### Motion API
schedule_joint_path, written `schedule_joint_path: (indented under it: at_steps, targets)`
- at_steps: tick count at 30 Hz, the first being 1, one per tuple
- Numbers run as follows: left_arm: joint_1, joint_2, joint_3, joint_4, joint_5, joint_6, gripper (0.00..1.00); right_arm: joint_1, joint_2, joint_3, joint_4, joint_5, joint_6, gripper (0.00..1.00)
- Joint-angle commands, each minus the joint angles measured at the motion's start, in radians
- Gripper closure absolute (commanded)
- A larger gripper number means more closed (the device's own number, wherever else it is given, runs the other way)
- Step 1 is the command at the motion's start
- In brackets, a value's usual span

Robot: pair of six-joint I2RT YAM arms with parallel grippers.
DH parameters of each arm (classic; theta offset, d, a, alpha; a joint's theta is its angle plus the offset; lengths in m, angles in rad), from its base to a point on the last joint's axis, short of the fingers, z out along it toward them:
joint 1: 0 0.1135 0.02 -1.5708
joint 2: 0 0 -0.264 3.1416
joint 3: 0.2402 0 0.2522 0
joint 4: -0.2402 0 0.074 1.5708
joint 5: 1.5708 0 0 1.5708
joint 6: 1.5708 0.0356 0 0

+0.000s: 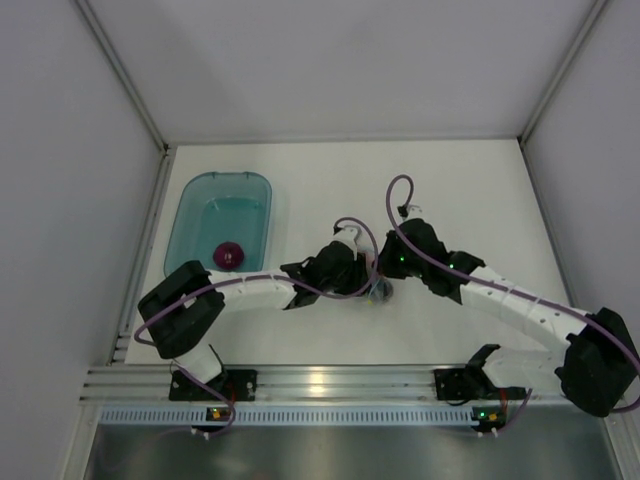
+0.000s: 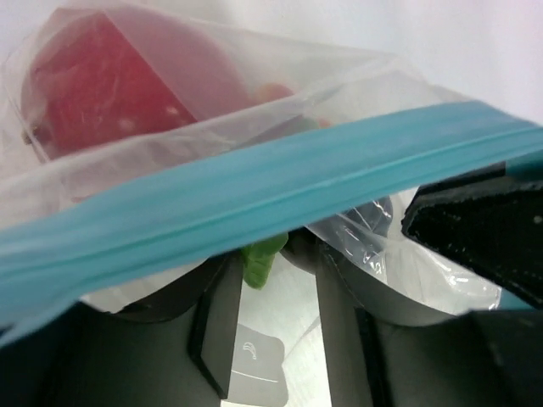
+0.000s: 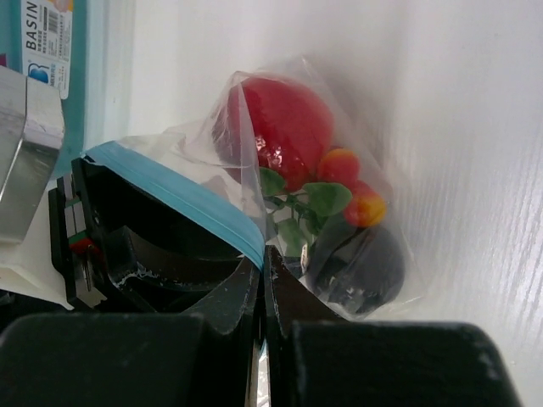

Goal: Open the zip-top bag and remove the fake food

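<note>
The zip-top bag [image 1: 378,292] lies mid-table between both grippers, its light blue zip strip [image 2: 254,195] running across the left wrist view. Inside it I see fake food: a red ball [image 3: 284,127], a dark purple-black piece [image 3: 361,267] and a green-orange-red bit [image 3: 339,191]. My right gripper [image 3: 263,254] is shut on the bag's blue zip edge. My left gripper [image 2: 271,297] is open just under the strip, with the bag's clear film showing between its fingers [image 2: 216,314]. A green leaf [image 2: 261,259] hangs at the gap's far end.
A translucent teal tub [image 1: 190,225] stands at the left with a magenta toy piece [image 1: 229,254] in it. Its labelled wall [image 3: 47,42] shows in the right wrist view. White walls enclose the table on three sides.
</note>
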Motion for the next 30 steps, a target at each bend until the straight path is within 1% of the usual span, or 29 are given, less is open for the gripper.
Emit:
schedule_joint_path:
  at_steps: [1,5,10,12,13,18,20,22,24,26,28,29,30]
  targets:
    - [-0.006,0.004,0.036,0.052,-0.062,-0.034,0.54,-0.011,-0.036,-0.012,0.006,-0.024,-0.023,1.0]
    - [-0.014,0.003,0.032,0.052,-0.14,-0.043,0.49,-0.011,-0.053,-0.015,0.017,-0.066,-0.021,1.0]
    - [-0.017,-0.011,0.017,0.05,-0.209,-0.049,0.48,-0.013,-0.094,-0.01,0.019,-0.087,-0.015,1.0]
    - [-0.018,-0.013,0.007,0.052,-0.237,-0.057,0.42,-0.013,-0.112,-0.019,0.04,-0.1,0.002,1.0]
    - [-0.018,-0.011,0.007,0.052,-0.242,-0.057,0.41,-0.011,-0.117,-0.024,0.048,-0.132,0.005,1.0]
    - [-0.018,0.042,0.038,0.052,-0.24,-0.05,0.36,-0.013,-0.117,-0.026,0.058,-0.149,0.011,1.0]
    - [-0.018,0.061,0.049,0.052,-0.237,-0.05,0.32,-0.013,-0.113,-0.033,0.063,-0.163,0.009,1.0]
    - [-0.018,0.092,0.064,0.052,-0.23,-0.046,0.32,-0.014,-0.108,-0.042,0.066,-0.172,0.009,1.0]
    - [-0.018,0.125,0.078,0.052,-0.22,-0.046,0.34,-0.014,-0.108,-0.049,0.072,-0.176,0.011,1.0]
    - [-0.018,0.145,0.084,0.052,-0.208,-0.05,0.38,-0.014,-0.114,-0.058,0.074,-0.173,0.011,1.0]
    - [-0.02,0.164,0.087,0.053,-0.197,-0.06,0.48,-0.017,-0.114,-0.059,0.071,-0.173,0.009,1.0]
    - [-0.02,0.167,0.089,0.053,-0.19,-0.063,0.51,-0.021,-0.117,-0.061,0.069,-0.173,0.005,1.0]
    - [-0.02,0.17,0.089,0.053,-0.188,-0.061,0.56,-0.022,-0.117,-0.061,0.068,-0.172,0.003,1.0]
